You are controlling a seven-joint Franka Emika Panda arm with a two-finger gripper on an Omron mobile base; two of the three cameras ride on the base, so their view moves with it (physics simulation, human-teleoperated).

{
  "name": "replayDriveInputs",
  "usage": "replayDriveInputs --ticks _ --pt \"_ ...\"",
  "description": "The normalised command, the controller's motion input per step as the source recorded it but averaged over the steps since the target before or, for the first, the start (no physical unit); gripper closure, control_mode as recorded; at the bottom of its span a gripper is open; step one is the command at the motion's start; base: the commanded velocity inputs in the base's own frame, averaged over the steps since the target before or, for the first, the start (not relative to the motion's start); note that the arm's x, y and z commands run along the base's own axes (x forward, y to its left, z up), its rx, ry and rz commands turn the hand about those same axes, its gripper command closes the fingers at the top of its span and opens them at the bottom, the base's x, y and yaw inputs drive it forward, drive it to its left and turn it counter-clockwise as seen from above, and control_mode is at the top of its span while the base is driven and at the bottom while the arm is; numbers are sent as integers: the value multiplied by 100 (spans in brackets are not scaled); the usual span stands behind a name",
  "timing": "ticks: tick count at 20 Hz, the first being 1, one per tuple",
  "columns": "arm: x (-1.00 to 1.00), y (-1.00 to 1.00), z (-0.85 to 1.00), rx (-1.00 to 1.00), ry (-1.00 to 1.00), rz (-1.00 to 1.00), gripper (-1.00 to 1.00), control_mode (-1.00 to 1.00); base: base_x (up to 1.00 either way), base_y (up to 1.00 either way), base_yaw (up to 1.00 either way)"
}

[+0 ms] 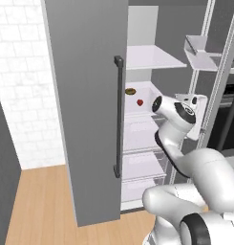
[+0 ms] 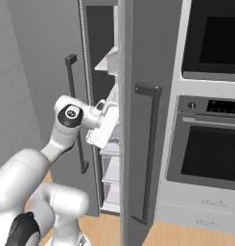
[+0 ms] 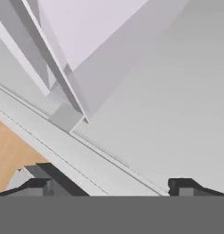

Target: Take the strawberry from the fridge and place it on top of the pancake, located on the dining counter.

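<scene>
A: Where does the pincer [image 3: 111, 187] stand?

B: In the hand view its two dark fingertips [image 3: 40, 185] rise far apart at the bottom, so the jaws stand wide open with nothing between them. Beyond them lie pale grey and white surfaces of the fridge [image 1: 85, 110], with a strip of wooden floor [image 3: 8, 151] at the left.

A: And the hand itself?

B: In the left base view the white hand sits at the right side of the open fridge compartment, close to the opened door's shelves [image 1: 204, 55]. In the right base view it is tucked into the gap between the two fridge doors, beside the nearer door's dark bar handle [image 2: 150, 153].

A: Where is the strawberry [image 1: 140, 102]?

B: On a white fridge shelf [image 1: 144, 103] at about the hand's height, near the shelf's left edge. It lies apart from the hand, to its left. It is a tiny red dot.

A: Anything beside it?

B: A small brown donut [image 1: 130, 91] lies near it on the same shelf, further back and left, not touching it.

A: What lies around the fridge?

B: A black-glass wall oven [image 2: 210, 149] stands to its right, and a white tiled wall [image 1: 20, 81] to its left.
</scene>
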Motion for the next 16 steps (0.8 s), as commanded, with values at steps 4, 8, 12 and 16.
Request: replayDriveInputs --ticks 4,8,12,16 --pt "-27 -79 0 0 0 -4 -100 -100 0 0 0" --pt "-9 -89 0 1 0 3 -100 -100 0 0 0" --pt "0 -48 0 0 0 9 -100 -100 0 0 0" --pt "0 -5 0 0 0 2 -100 -100 0 0 0"
